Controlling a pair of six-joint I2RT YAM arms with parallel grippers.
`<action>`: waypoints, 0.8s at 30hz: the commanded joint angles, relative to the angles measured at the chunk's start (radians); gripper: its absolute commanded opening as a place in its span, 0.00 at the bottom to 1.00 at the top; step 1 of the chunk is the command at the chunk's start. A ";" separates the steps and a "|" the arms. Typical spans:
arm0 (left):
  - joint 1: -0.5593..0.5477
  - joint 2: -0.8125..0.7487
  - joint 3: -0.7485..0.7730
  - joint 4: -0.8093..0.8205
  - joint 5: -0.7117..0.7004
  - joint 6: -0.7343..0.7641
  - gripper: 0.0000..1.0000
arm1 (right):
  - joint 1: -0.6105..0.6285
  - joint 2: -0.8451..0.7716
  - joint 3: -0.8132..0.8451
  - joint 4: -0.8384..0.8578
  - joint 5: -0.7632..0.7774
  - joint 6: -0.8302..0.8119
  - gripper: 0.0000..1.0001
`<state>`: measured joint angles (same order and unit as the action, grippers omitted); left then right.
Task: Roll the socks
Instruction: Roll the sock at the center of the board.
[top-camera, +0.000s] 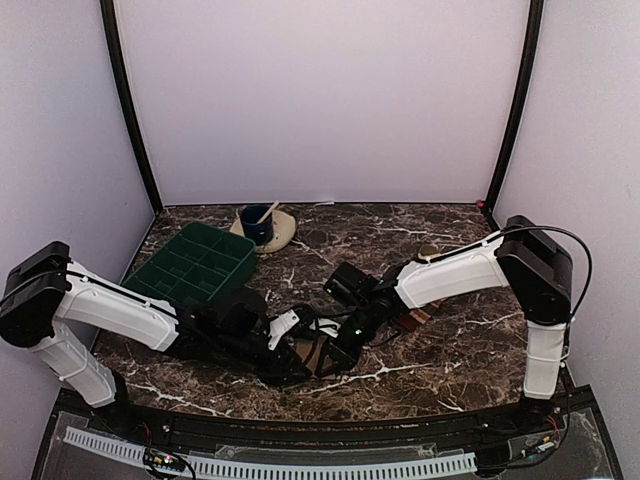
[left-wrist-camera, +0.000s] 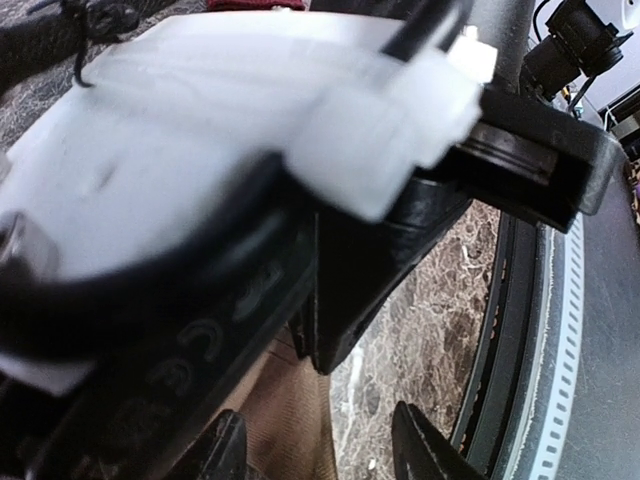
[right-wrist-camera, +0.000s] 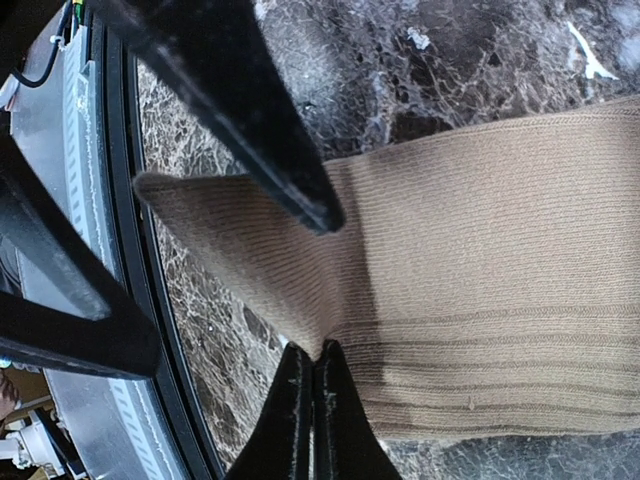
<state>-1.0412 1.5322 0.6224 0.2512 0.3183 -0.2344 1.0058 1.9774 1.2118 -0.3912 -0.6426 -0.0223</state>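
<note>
right gripper (right-wrist-camera: 313, 368) tight on tan sock (right-wrist-camera: 480, 250) (ribbed); left gripper (left-wrist-camera: 320, 450) wide

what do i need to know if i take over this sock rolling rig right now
Left claw: open, fingers either side of one end of the tan sock.
Right claw: shut, pinching that sock's edge.
Tan sock lies flat on the table near the front edge. Striped sock seems to lie under the right arm, mostly hidden.
Done: nothing rolled yet.
Left: roll the tan sock, then the striped one.
</note>
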 joint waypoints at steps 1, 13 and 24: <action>-0.008 0.008 0.029 -0.059 -0.029 0.034 0.49 | -0.008 -0.009 0.014 -0.014 -0.027 -0.014 0.00; -0.008 0.019 0.037 -0.091 -0.013 0.051 0.27 | -0.017 -0.003 0.018 -0.040 -0.048 -0.024 0.00; -0.008 0.052 0.057 -0.096 0.032 0.059 0.01 | -0.017 0.006 0.019 -0.039 -0.056 -0.016 0.00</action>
<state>-1.0439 1.5707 0.6559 0.1833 0.3145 -0.1879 0.9939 1.9778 1.2121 -0.4416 -0.6724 -0.0319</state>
